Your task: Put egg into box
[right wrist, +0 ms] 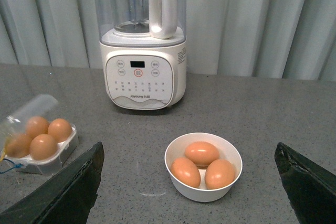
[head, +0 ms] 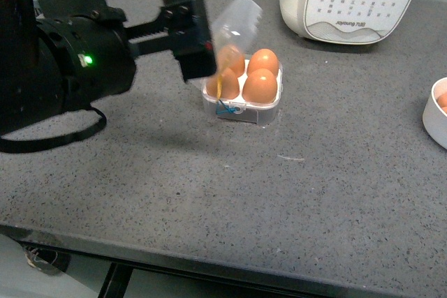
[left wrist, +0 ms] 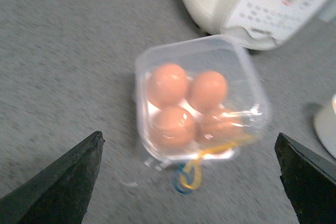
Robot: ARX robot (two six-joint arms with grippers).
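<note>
At the left of the front view, the left gripper [head: 202,36] reaches across to the box [head: 243,97], its black body overlapping the box's left side. In the left wrist view its two fingers [left wrist: 58,182] stand spread far apart at the lower corners of the frame, gripping nothing. The right gripper [right wrist: 189,192] is likewise spread wide in its own wrist view, holding nothing; it does not appear in the front view.

Count, box: four eggs, one per cell, all cells filled. The egg [head: 259,86] of the task sits in the front right cell in the front view. The clear lid [head: 236,20] is blurred and stands tilted up over the rear of the box, neither flat open nor shut. One yellow cord [left wrist: 220,148] and one blue cord [left wrist: 184,177] hang at the box's front edge.

Count, bowl: three eggs in one round white bowl [right wrist: 203,192], at the right edge of the front view, well apart from the box.

Count, appliances: one white blender [right wrist: 143,77], behind the box at the upper right of the front view.

The grey countertop [head: 279,200] is bare across the lower half of the front view, down to its front edge. Bare surface also lies between box and bowl.
</note>
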